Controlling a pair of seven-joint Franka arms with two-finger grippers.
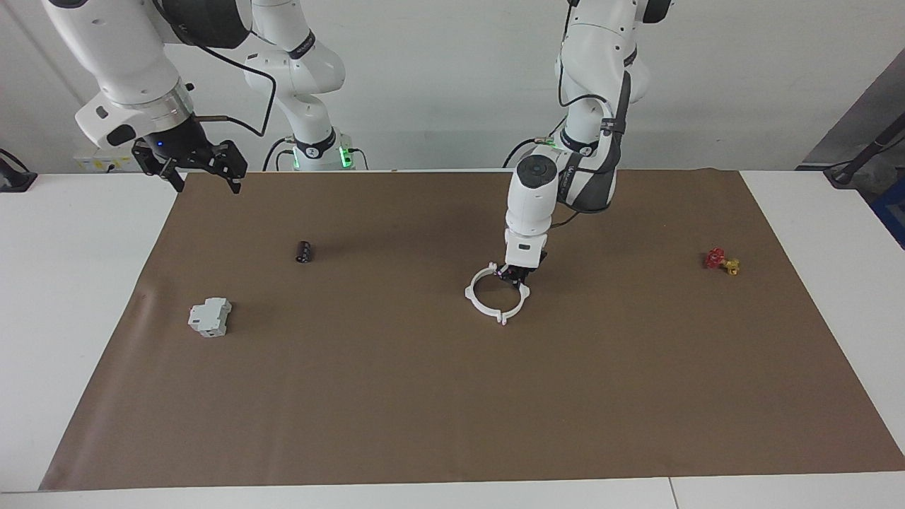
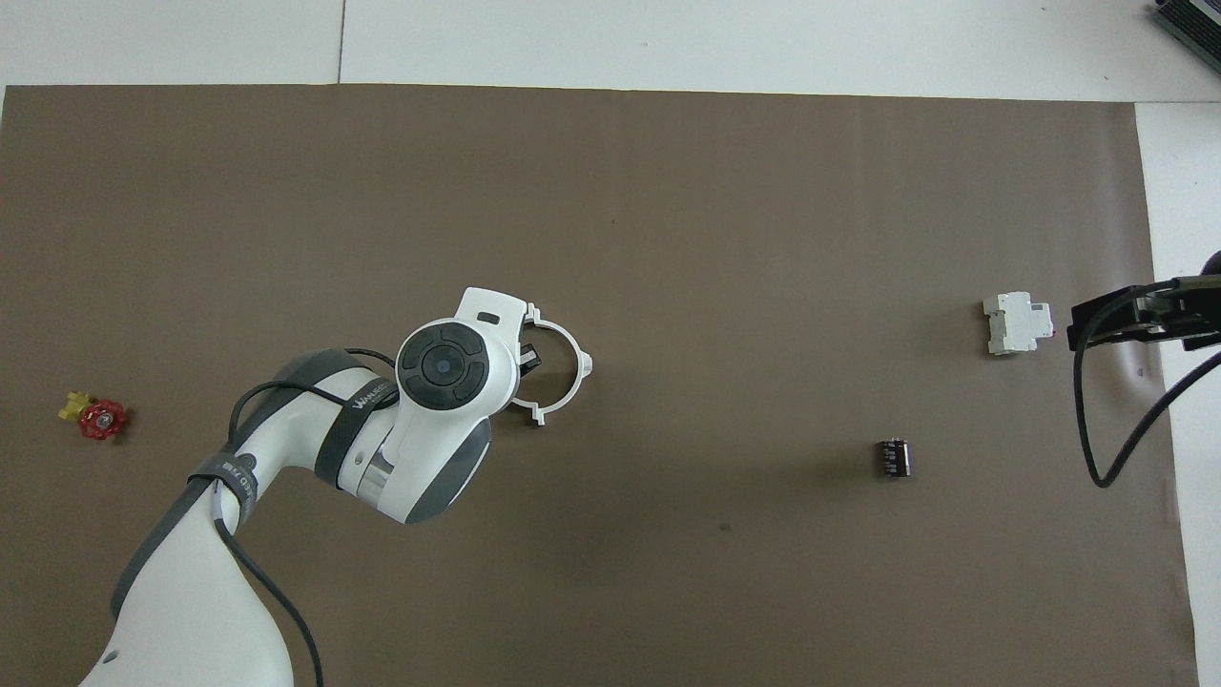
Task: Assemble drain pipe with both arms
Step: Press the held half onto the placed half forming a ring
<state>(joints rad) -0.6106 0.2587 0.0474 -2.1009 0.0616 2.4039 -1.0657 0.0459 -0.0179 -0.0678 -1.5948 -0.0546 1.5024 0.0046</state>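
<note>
Lettering can be made out on the left arm's straps.

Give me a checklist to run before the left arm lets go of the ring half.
1. Left claw shut on its half-ring: ok.
2. Ends farther from the robots meeting the other half-ring: ok.
3. Ends nearer the robots meeting: cannot tell, the claw covers them.
4. Parts locked together: cannot tell.
5. Right claw open, waiting over the mat's side edge, away from the ring: ok.
6. Block, black cylinder and valve away from the ring: ok.
</note>
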